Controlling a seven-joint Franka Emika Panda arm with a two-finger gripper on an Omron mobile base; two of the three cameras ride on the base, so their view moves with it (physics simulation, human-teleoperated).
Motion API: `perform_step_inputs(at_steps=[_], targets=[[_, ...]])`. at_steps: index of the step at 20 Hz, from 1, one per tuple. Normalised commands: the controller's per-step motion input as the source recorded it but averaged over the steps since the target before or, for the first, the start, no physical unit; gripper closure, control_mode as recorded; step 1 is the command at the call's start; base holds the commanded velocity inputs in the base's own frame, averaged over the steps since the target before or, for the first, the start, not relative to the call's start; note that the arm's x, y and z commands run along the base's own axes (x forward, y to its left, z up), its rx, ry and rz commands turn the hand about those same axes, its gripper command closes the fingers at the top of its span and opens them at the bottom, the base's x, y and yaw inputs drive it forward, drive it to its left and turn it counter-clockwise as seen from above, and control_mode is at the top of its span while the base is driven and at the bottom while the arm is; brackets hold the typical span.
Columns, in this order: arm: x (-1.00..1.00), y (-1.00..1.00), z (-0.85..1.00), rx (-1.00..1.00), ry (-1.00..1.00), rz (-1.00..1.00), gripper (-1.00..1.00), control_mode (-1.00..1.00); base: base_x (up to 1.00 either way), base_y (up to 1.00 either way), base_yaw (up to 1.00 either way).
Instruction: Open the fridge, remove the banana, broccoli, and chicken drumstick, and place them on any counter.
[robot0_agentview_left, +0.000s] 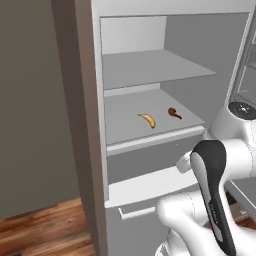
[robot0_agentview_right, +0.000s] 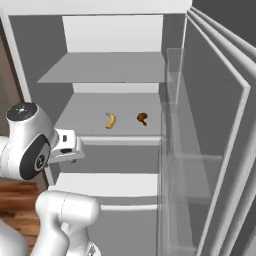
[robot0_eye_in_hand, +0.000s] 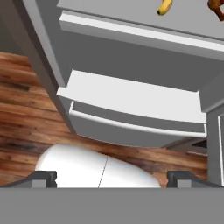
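**Already open: fridge door swung wide, fruit and meat waiting on middle shelf**

Tall silver-grey fridge (robot0_agentview_right: 210, 125) stands open. Small curved yellow banana (robot0_agentview_left: 147, 120) lies on the middle shelf, small reddish-brown chicken drumstick (robot0_agentview_left: 174, 113) near it, apart. Broccoli not made out. Two-finger gripper (robot0_eye_in_hand: 112, 177) hangs low before the drawer, facing the wooden floor (robot0_eye_in_hand: 26, 109), fingers wide apart, holding nothing. Banana looks light, soft-skinned, smooth; best pinched gently across its middle.
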Motion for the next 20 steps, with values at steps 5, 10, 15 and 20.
perform_step_inputs(at_steps=[5, 10, 15, 20], targets=[[0.0, 0.0, 0.0, 0.0, 0.0, 0.0, -1.0, 1.0, 0.81, -0.12, 0.07], [0.0, 0.0, 0.0, 0.0, 0.0, 0.0, -1.0, 1.0, 0.53, -0.02, 0.01], [0.0, 0.0, 0.0, 0.0, 0.0, 0.0, -1.0, 1.0, 0.17, -0.01, 0.0], [0.21, -0.07, -0.09, 0.0, 0.0, 0.0, -1.0, -1.0, 0.0, 0.0, 0.0]])
